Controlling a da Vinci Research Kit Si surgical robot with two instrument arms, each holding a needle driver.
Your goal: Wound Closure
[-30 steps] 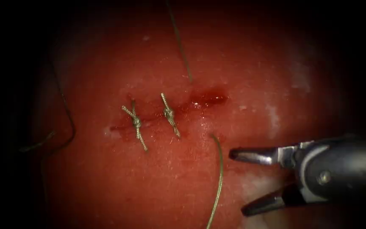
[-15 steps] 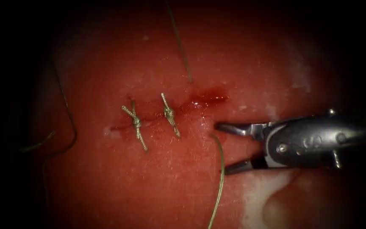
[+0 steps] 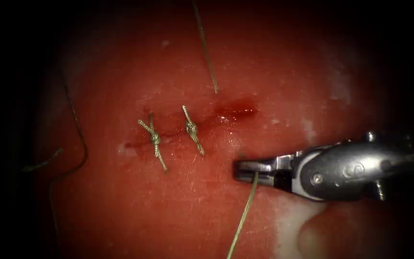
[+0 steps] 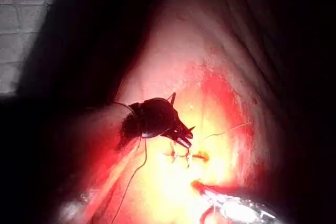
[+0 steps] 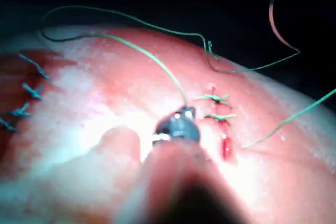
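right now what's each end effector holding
Left end effector: jaws cannot be told.
Right end effector: closed on the thread, below the cut.

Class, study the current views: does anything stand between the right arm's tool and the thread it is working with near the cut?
Nothing visible does. The right tool is shut directly on the thread, just below the open right end of the cut. The two knots lie to the left, clear of the fingers.

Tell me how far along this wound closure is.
Done: two knotted stitches cross the cut's left part. In hand: the right hand, shut on the thread below the cut; that thread enters the tissue above and below the right end. Left: the right end, open with red fluid, this stitch untied.
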